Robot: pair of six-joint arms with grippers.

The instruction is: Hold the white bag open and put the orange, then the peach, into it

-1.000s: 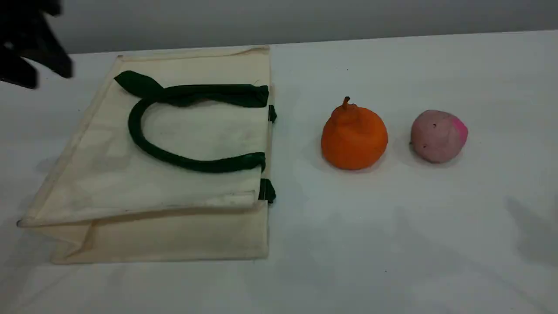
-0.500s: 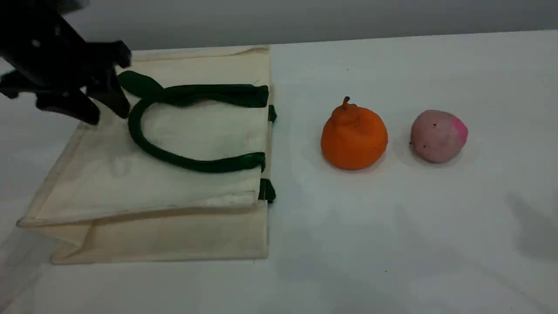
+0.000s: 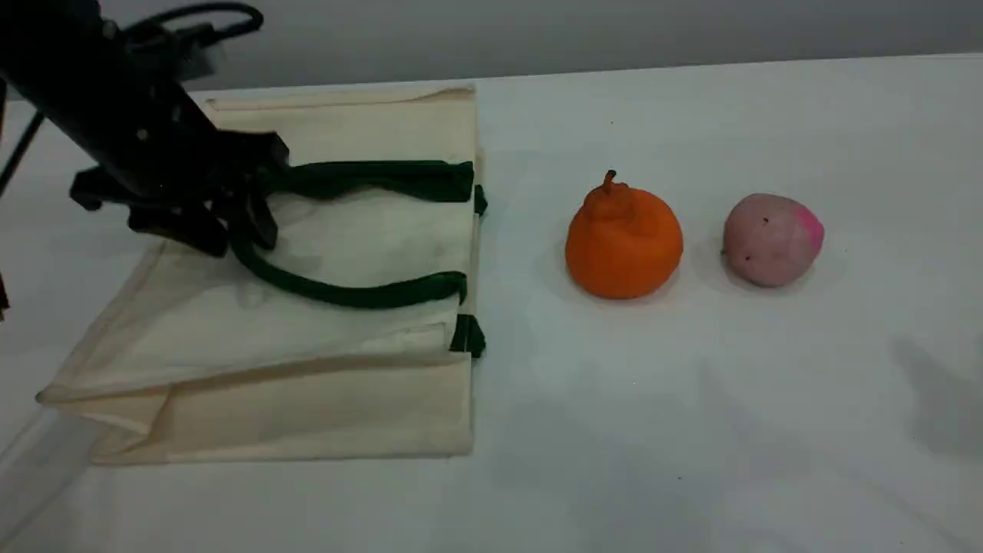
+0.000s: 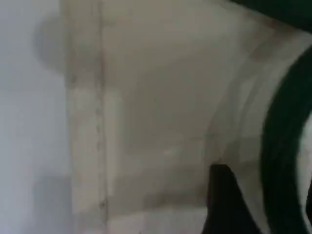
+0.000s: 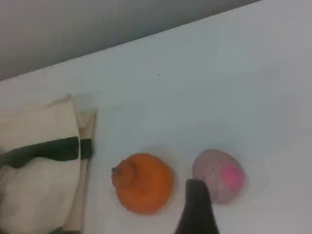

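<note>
White bag (image 3: 230, 338) lay flat on worktop (image 3: 691, 430), mouth toward orange (image 3: 623, 246). Peach (image 3: 772, 240) sat right of orange, fruits apart. Left end effector (image 3: 223, 226) hung low over bag's far-left part, fingers spread wide at bend of green handle (image 3: 345, 293); possibly straddling it, contact unclear. Right end effector (image 5: 196, 212) stood wide, holding nothing, with orange and peach just ahead of fingertip.

No text, label, number readable — any view.
</note>
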